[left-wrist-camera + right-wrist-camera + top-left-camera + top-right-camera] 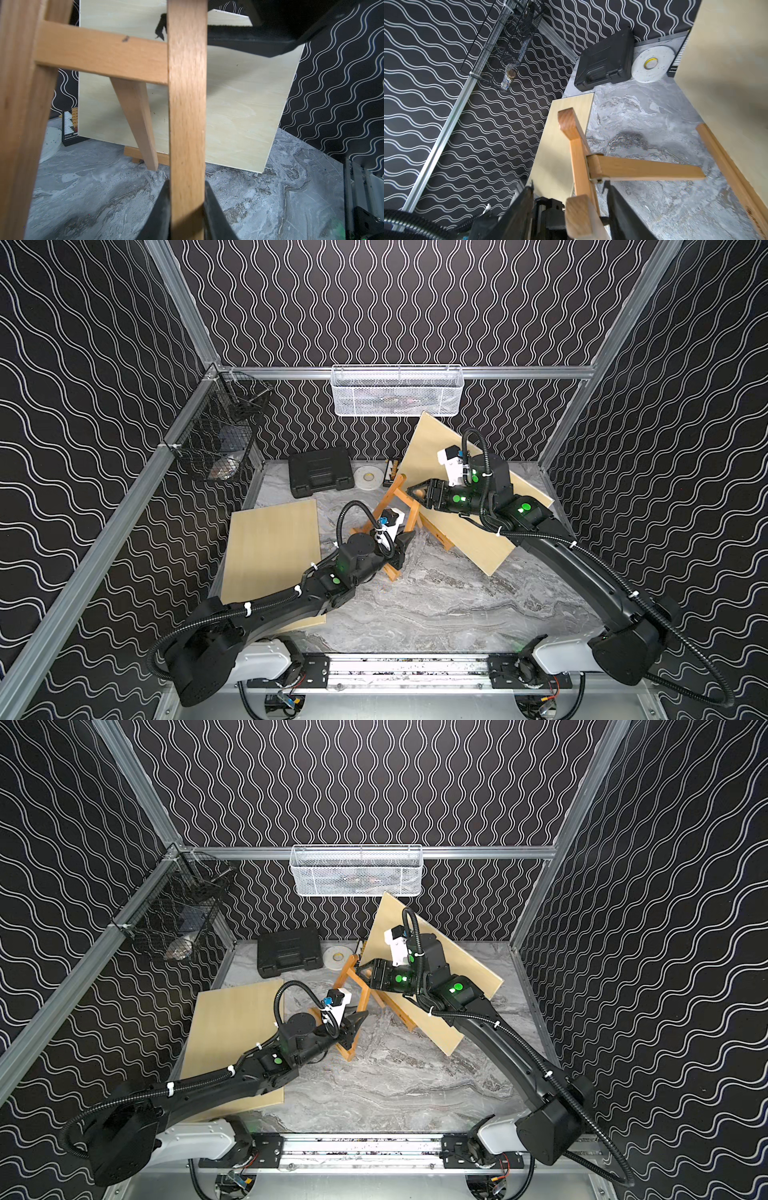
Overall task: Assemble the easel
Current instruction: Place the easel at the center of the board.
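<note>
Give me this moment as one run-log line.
left jaws: shut on easel upright | right jaws: open, straddling easel top | rear leg: foot on table

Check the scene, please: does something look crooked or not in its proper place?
Yes. The plywood board on the right stands tilted, one corner raised high, while the other board lies flat. The easel is not standing alone: the left pincer grips one leg.
</note>
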You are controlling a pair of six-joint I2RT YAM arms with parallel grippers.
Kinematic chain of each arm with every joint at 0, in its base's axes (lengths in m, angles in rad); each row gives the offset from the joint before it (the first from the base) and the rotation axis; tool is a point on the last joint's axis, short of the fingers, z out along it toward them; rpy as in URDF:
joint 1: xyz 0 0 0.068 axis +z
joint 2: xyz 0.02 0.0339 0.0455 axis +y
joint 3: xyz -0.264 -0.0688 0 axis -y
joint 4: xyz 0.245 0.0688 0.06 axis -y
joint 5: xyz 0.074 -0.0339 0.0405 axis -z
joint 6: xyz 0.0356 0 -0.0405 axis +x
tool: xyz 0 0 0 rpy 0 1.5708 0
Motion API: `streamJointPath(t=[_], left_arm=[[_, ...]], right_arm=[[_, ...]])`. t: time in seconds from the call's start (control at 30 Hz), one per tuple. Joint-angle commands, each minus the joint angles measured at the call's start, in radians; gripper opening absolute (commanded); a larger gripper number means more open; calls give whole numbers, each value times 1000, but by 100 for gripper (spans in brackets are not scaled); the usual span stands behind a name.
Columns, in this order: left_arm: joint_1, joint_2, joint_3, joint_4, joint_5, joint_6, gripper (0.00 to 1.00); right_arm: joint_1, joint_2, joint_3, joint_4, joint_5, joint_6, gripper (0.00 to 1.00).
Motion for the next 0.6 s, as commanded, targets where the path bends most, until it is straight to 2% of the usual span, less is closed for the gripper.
streamJointPath(t=[0.0, 0.33, 0.4, 0.57], left_arm=[[-1, 3, 14, 81, -26, 15, 0], [0, 4, 4, 67, -67, -4, 0], [0, 3, 1, 56, -78, -8, 0], [0, 2, -6, 54, -94, -13, 0]], right_arm=[[1, 13, 8, 52, -38, -45, 53], [1, 48, 7, 89, -86, -141, 40], [1, 48, 2, 102, -104, -161, 34], [1, 61, 0, 123, -115, -174, 24]])
